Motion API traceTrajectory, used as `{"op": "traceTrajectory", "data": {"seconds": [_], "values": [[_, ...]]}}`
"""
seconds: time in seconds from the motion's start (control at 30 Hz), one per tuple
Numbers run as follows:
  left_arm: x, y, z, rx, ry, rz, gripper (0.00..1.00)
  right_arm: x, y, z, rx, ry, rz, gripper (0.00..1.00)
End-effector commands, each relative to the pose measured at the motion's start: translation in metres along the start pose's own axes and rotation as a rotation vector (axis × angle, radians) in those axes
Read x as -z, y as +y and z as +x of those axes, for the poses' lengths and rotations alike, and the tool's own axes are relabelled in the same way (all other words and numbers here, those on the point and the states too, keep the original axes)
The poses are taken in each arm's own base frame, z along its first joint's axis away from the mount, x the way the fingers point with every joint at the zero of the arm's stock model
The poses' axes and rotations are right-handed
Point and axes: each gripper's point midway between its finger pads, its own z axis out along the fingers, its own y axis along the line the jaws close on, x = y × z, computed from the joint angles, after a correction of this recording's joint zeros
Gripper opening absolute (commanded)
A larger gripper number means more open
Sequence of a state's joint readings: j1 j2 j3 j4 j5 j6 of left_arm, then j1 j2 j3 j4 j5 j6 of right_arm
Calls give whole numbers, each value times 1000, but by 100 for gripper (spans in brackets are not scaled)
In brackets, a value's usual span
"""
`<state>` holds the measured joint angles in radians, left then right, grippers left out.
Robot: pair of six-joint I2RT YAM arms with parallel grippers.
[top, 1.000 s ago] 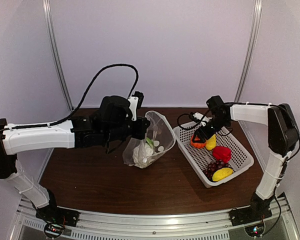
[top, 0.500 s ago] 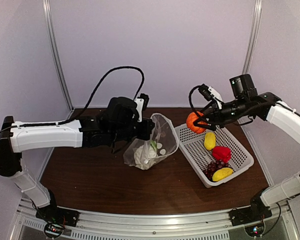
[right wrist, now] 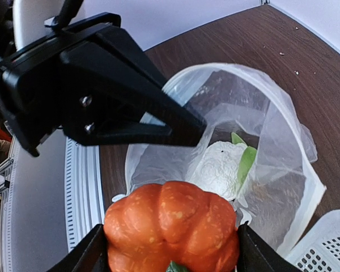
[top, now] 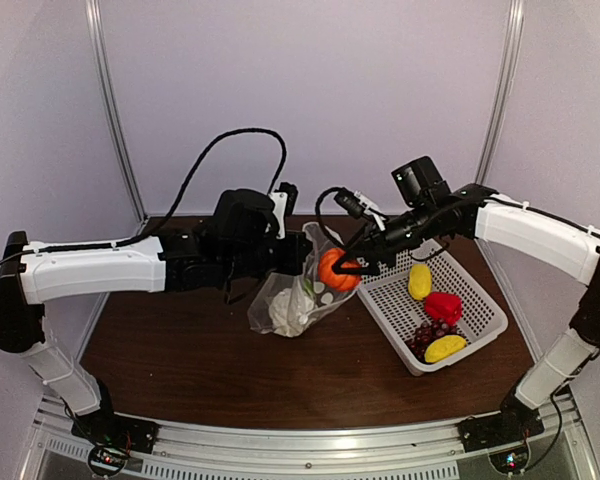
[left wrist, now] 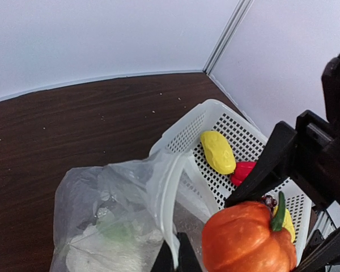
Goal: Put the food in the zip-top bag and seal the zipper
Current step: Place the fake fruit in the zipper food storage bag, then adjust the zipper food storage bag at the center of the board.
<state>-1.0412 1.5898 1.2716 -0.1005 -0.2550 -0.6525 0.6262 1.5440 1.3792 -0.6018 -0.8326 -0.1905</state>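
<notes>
Right gripper [top: 345, 268] clenched on pumpkin [top: 333, 270] just over bag [top: 298, 300] mouth; left gripper [top: 302, 256] pinches rim open; cauliflower [top: 282, 310] already inside; pepper [top: 443, 305], grapes [top: 428, 335], yellow pieces [top: 420, 282] left in basket [top: 485, 320]; zipper [left wrist: 169, 198] unsealed.

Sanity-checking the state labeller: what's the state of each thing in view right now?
zip-top bag: mouth open, unsealed
cauliflower: inside the bag
pumpkin: lifted, at the bag mouth
left gripper: shut on the bag rim
right gripper: shut on pumpkin
basket: holds pepper, grapes, yellow pieces
</notes>
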Motion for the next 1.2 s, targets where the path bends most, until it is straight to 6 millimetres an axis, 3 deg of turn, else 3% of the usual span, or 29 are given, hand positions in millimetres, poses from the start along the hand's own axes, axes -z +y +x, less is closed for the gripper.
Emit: {"op": "traceTrajectory", "data": {"seconds": [0.0, 0.03, 0.07, 0.17, 0.3, 0.47, 0.67, 0.7, 0.73, 0.87, 0.97, 1.03, 1.17], "values": [[5, -13, -23, 40, -60, 44, 0, -23, -19, -23, -67, -11, 87, 77], [5, -11, -23, 41, -59, 40, 0, -26, -23, -26, -68, -3, 109, 97], [6, -11, -23, 40, -60, 36, 0, -26, -26, -27, -66, 7, 117, 99], [10, -6, -25, 41, -71, 18, 0, -15, -21, -33, -32, 18, 132, 100], [16, 0, -27, 46, -93, -1, 0, 13, -30, -37, -25, -24, 262, 100], [17, 1, -27, 44, -93, -2, 0, 30, -67, -6, -84, 16, 495, 100], [17, 2, -28, 40, -98, -6, 0, 0, -74, 37, -151, 113, 425, 73], [16, 2, -28, 38, -96, -8, 0, -4, -74, 40, -154, 124, 407, 59], [17, 2, -28, 38, -96, -10, 0, -8, -74, 43, -159, 138, 393, 52], [17, 6, -25, 32, -90, -23, 0, -12, -74, 44, -165, 165, 373, 33], [19, 10, -23, 26, -87, -37, 0, -7, -67, 33, -154, 161, 352, 1], [23, 14, -24, 18, -84, -51, 0, 1, -53, 14, -137, 147, 304, 0], [35, 17, -26, -50, -70, -62, 0, 38, -23, -44, -72, 30, 275, 0]]}}
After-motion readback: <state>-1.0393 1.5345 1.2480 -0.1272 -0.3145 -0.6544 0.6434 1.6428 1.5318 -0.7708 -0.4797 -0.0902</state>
